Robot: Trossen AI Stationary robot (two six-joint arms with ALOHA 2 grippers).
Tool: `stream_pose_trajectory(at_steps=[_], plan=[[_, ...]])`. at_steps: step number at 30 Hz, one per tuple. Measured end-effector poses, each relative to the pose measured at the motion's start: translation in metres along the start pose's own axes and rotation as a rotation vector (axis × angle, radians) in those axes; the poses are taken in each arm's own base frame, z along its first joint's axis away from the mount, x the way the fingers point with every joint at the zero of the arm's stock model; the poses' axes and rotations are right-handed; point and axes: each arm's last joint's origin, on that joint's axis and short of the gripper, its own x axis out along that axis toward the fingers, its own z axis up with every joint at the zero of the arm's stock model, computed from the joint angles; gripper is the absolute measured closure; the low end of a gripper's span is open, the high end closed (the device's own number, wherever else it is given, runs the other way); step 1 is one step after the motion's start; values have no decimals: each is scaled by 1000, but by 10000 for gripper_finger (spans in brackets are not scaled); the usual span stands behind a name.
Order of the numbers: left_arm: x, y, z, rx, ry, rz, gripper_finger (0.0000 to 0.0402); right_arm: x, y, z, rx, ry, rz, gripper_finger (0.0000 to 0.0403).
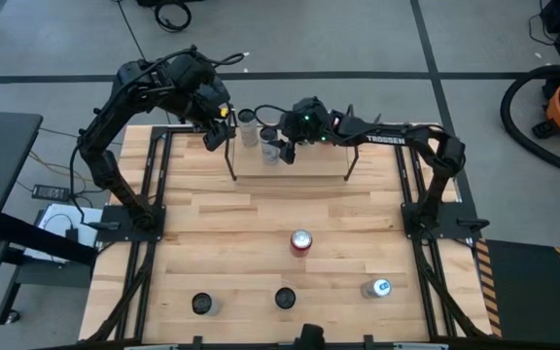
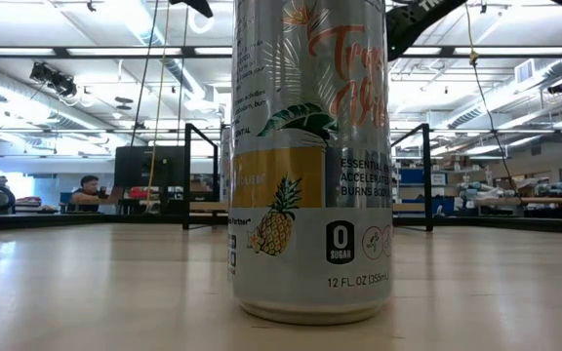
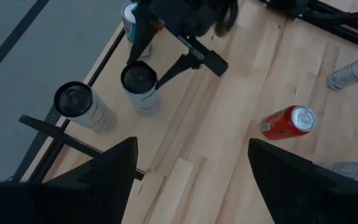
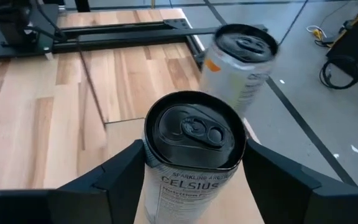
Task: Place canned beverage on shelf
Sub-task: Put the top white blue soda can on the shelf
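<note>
The shelf [image 1: 295, 160] stands at the table's far middle: a light wood board on thin black end frames. My right gripper [image 1: 280, 146] is over its left part, shut on an upright black-topped can [image 4: 194, 134] marked CELSIUS. That can also shows in the left wrist view [image 3: 140, 87]. A second black-topped can [image 4: 241, 56] stands upright on the board just beyond it, toward the far edge [image 1: 249, 122]. My left gripper [image 3: 191, 168] is open and empty above the shelf's left end [image 1: 217, 131]. My right gripper pinches the can between its two fingers, one on each side of the wall just below the top rim [image 4: 157, 180]. The fingers [image 3: 182, 62] slant down from the table's right side. The can is upright over the shelf board. I cannot tell whether its base rests on the board.
A red can [image 1: 301, 241] stands mid-table. Two black-topped cans [image 1: 202, 303] [image 1: 285, 297] and a silver-blue can [image 1: 377, 288] are near the front edge. The middle one fills the low view [image 2: 310, 156]. A third can [image 3: 129, 12] shows partly behind my right gripper.
</note>
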Motion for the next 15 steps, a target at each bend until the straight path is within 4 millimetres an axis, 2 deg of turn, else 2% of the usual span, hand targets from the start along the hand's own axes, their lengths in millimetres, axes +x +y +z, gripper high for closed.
stream_pose_trajectory(at_steps=[15], plan=[[0, 0, 0, 26, 2, 1, 95, -17, -37, -8, 25, 33, 36, 144]])
